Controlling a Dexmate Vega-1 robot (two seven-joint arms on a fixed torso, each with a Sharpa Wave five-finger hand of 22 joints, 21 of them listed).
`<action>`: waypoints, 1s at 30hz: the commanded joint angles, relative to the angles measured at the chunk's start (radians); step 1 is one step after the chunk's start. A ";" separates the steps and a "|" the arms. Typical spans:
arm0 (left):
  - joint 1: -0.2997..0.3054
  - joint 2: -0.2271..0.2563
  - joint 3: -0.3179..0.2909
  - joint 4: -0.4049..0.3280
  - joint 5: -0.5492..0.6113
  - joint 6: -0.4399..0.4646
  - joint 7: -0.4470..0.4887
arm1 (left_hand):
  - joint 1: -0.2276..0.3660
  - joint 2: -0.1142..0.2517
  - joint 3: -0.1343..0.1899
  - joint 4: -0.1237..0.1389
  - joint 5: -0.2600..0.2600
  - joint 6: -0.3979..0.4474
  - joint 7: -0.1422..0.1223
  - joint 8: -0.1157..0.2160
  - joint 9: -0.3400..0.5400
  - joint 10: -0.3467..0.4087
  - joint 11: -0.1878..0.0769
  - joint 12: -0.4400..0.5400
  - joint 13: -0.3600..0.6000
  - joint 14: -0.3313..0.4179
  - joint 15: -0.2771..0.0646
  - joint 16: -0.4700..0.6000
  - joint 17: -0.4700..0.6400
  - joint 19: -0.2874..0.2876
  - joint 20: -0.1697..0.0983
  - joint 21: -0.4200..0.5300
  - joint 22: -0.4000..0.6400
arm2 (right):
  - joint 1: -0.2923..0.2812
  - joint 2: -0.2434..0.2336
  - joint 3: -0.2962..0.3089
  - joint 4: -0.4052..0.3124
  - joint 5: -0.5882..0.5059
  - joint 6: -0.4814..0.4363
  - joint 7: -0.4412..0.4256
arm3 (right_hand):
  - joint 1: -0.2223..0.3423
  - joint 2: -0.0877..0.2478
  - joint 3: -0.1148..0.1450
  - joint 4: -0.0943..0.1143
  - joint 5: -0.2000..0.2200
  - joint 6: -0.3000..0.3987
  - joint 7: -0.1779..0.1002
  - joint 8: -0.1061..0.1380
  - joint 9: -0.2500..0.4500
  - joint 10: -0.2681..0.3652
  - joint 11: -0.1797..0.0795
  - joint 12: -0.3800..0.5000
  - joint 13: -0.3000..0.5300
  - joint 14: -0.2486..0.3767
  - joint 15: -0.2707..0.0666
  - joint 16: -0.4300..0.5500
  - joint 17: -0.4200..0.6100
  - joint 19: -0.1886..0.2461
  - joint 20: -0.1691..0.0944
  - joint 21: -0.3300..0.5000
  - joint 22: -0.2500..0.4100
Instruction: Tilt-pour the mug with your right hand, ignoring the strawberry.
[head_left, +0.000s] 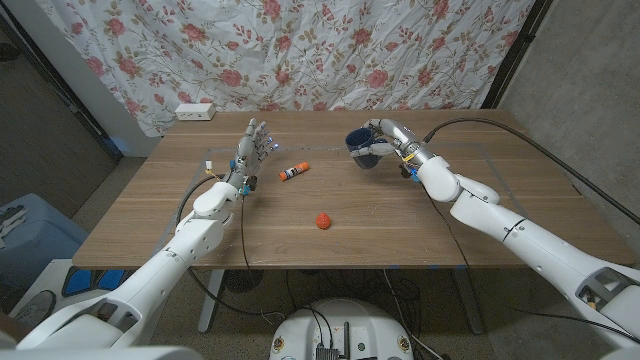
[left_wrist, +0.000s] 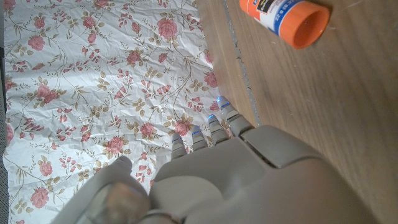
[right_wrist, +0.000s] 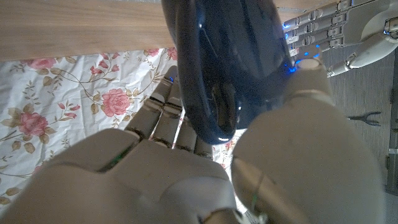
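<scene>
Right hand grips the dark blue mug, tipped slightly toward the table's middle.
Fingers wrap the mug's body slightly right of the table's middle, rim facing up and slightly left; can't tell what's inside. Right wrist view: mug clamped between thumb and fingers. Left hand stands upright, fingers apart, holding nothing, just beside a glue stick lying flat. Strawberry sits mid-table, well apart from both hands.

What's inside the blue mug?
You can't tell. The right hand grips the blue mug and tilts it. Head view shows only a dark opening; the right wrist view shows its glossy outside wall, fingers behind.
</scene>
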 joint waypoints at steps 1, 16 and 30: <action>0.000 0.000 0.000 0.001 0.000 0.000 0.000 | -0.003 0.118 0.006 0.001 0.004 -0.001 -0.007 0.007 0.003 -0.004 -0.003 0.004 0.005 0.008 -0.004 0.005 0.005 0.009 -0.001 0.006 0.003 | 0.014 -0.031 0.007 -0.021 -0.010 0.005 0.037 | 0.193 0.188 0.047 0.034 0.007 0.180 -0.161 0.006 0.006 0.150 -0.140 0.003 0.004 0.058 -0.194 -0.008 -0.003 0.017 -0.069 0.008 0.001; 0.000 0.000 0.000 0.001 0.000 0.000 0.000 | -0.003 0.118 0.006 0.001 0.004 -0.002 -0.006 0.006 0.003 -0.004 -0.002 0.004 0.005 0.008 -0.004 0.005 0.005 0.009 0.000 0.006 0.003 | 0.033 -0.074 0.011 -0.079 -0.020 -0.049 0.137 | 0.183 0.177 0.059 0.036 0.045 0.172 -0.155 0.005 0.002 0.151 -0.134 -0.009 0.006 0.067 -0.188 -0.043 -0.020 0.021 -0.056 0.003 0.000; 0.000 0.000 0.000 0.000 0.000 0.000 0.000 | -0.003 0.118 0.006 0.001 0.004 -0.001 -0.007 0.007 0.003 -0.003 -0.006 0.004 0.005 0.008 -0.004 0.005 0.005 0.009 -0.001 0.006 0.003 | 0.071 -0.123 0.002 -0.139 -0.065 -0.120 0.249 | 0.191 0.172 0.064 0.031 0.060 0.170 -0.157 0.003 0.001 0.156 -0.135 -0.012 0.010 0.076 -0.191 -0.047 -0.018 0.021 -0.076 -0.001 0.000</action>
